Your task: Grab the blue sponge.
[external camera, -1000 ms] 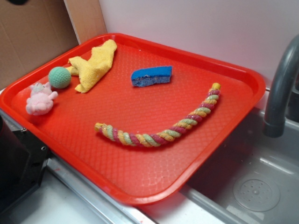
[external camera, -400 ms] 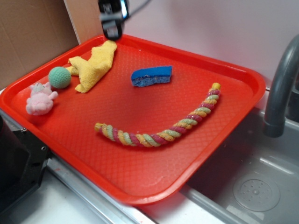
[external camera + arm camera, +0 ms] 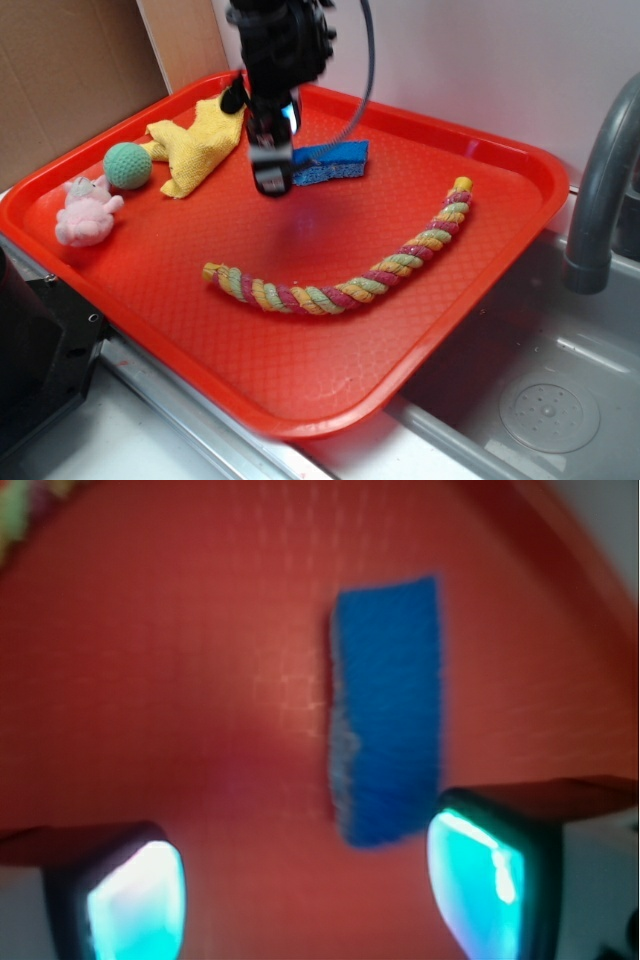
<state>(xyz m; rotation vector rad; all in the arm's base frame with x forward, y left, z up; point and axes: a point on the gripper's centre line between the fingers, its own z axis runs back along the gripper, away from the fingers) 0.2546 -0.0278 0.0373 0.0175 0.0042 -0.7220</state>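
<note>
The blue sponge (image 3: pixel 330 161) lies flat on the red tray (image 3: pixel 300 370), toward its back middle. In the wrist view the blue sponge (image 3: pixel 388 710) runs lengthwise away from me, its near end just ahead of my right fingertip. My gripper (image 3: pixel 272 182) hangs above the tray at the sponge's left end and hides that end in the exterior view. In the wrist view the gripper (image 3: pixel 305 895) is open, with bare tray between its two glowing pads (image 3: pixel 478 880). Nothing is held.
A yellow cloth (image 3: pixel 200 142), a teal ball (image 3: pixel 128 165) and a pink plush toy (image 3: pixel 88 211) lie at the tray's left. A multicoloured rope (image 3: pixel 345 280) curves across the middle. A grey faucet (image 3: pixel 598 190) and sink (image 3: pixel 540 400) stand to the right.
The arm has come in from the top of the view, moving down and right from above the yellow cloth to the sponge's left end. The sponge has not moved.
</note>
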